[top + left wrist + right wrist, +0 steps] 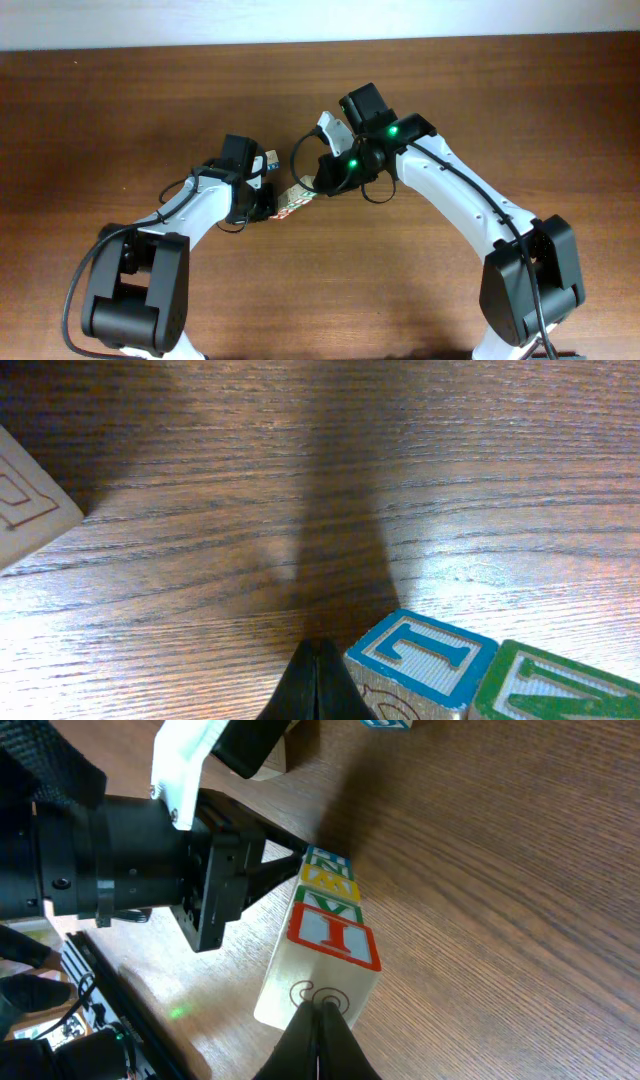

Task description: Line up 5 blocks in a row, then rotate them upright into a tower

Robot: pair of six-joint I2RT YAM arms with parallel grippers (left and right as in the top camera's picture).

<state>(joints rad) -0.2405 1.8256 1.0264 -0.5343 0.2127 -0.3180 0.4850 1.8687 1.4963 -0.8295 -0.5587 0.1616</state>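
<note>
Beside the blocks (325, 905), both arms (455, 185) angled inward, fingers (300, 1055) seemingly closed.

The table (100, 120) is dark brown wood with fine grain lines. The arms are white and black, and the right arm (450, 190) shows two green lights. In the right wrist view the blocks (325, 895) have frames of red, green, yellow and blue, from 6 towards 12 o'clock. The red block (335, 938) bears a red letter. In the left wrist view, at 5 o'clock, are a blue block (420, 658) and a green block (555, 685), both striped white. At 9 o'clock a pale block (25, 500) has thin lines.
</note>
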